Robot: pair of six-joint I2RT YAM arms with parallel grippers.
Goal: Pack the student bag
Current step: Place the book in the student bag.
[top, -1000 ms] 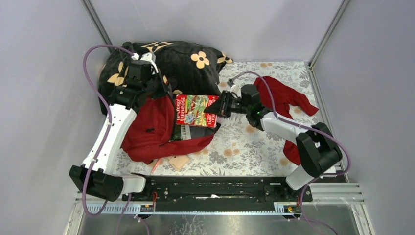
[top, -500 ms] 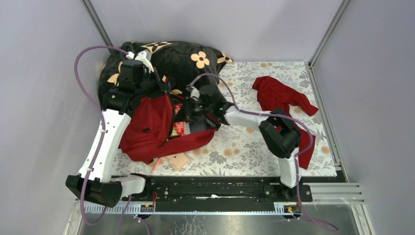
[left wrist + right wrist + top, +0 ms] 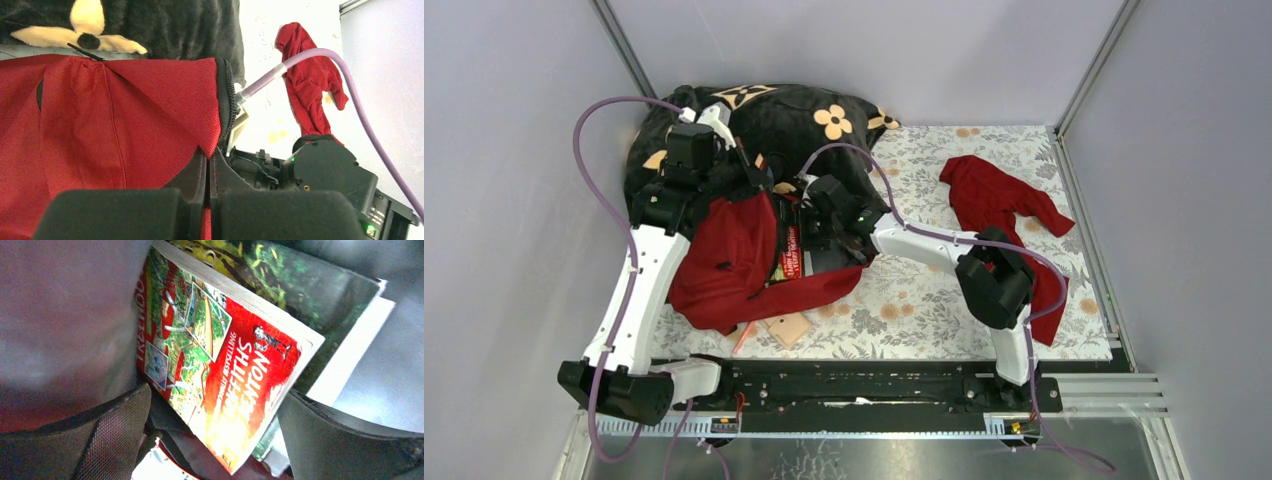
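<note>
The student bag (image 3: pixel 729 262) lies on the desk's (image 3: pixel 924 290) left, the plush blanket (image 3: pixel 809 120) behind it, a book (image 3: pixel 220 365) inside its mouth, and the garment (image 3: pixel 994 195) well to the right.

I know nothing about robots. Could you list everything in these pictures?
student bag: one, dark red with black zippers, left side of the table
red book: one, red with green pictures, inside the bag
green book: one, dark green, behind the red book
blanket: one, black with cream flowers, far left
garment: one, red, limp, right side
flat tan piece: one, near edge
tablecloth: one, pale floral
cables: two, purple, one per arm
left tool: one, black, shut on the bag's flap
right tool: one, black, open, astride the red book
</note>
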